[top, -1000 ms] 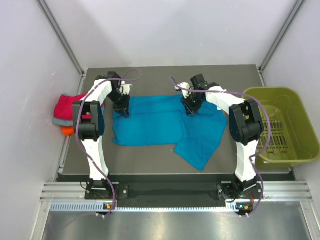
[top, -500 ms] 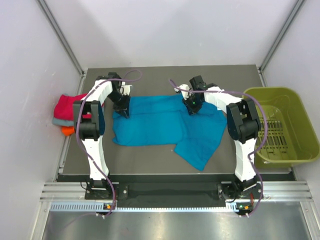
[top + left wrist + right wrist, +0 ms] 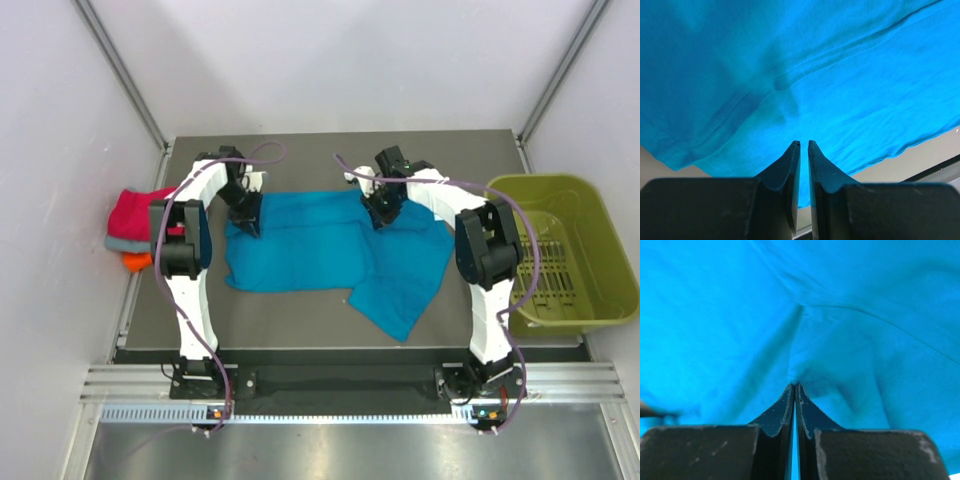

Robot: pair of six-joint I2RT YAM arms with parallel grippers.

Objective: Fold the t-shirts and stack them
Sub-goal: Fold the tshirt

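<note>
— Looking over the worktop (image 3: 300, 320), where does the teal t-shirt (image 3: 310, 250) lie?

— Spread flat across the middle, reaching toward the far edge. One part runs out as a flap toward the near right, and a lengthwise crease crosses the body.

— And the left gripper (image 3: 248, 222)?

— It is down on the shirt's far left corner. In the wrist view its fingers stand almost together, only a thin slit between them, with the tips empty and the fabric flat beneath them.

— The right gripper (image 3: 380, 218)?

— It sits at the shirt's far edge, right of centre. Its fingers are pressed tight together, and a small pucker of teal cloth is bunched at their tips.

— What about the other shirts?

— They are folded in a pile at the worktop's left edge, well apart from the teal one: the magenta-red shirt (image 3: 140, 205) on top, the grey shirt (image 3: 122, 243) under it, the orange shirt (image 3: 135, 262) showing at the bottom.

— Anything else?

— An olive-green bin (image 3: 545, 182) stands beside the right edge.
</note>
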